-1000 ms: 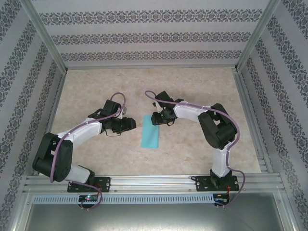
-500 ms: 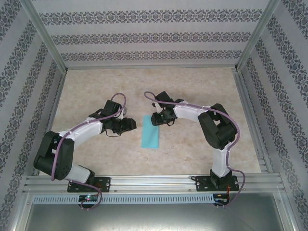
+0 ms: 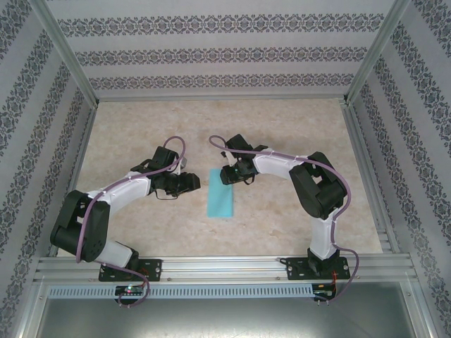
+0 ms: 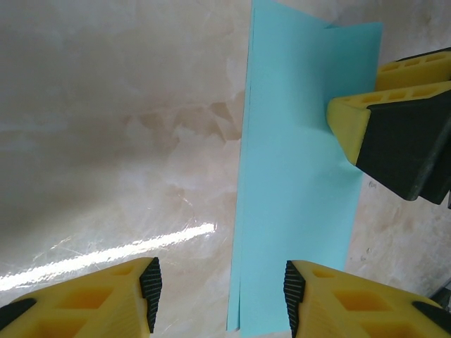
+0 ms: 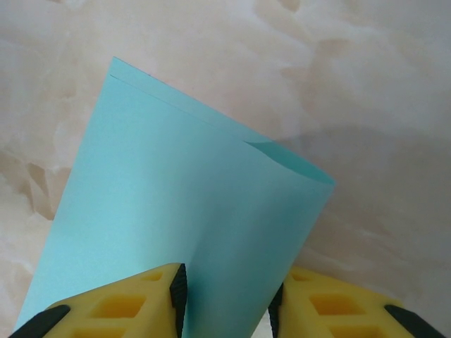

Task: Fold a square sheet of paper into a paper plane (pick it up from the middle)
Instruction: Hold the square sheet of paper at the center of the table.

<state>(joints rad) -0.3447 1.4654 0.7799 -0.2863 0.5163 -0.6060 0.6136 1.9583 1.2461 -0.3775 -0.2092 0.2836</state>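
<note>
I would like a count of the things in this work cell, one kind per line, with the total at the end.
Folded turquoise sheet of paper: 1
Robot arms: 2 (left arm, right arm)
Total: 3

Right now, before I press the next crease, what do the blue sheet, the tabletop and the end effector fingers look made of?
Blue sheet: thin matte paper, judging by its sharp fold and layered edges. Tabletop: smooth, glossy, marble-patterned surface, likely laminate; it mirrors a light streak. Left end effector fingers: yellow, probably moulded plastic with ribbed cavities, faced with black pads, perhaps rubber.
</note>
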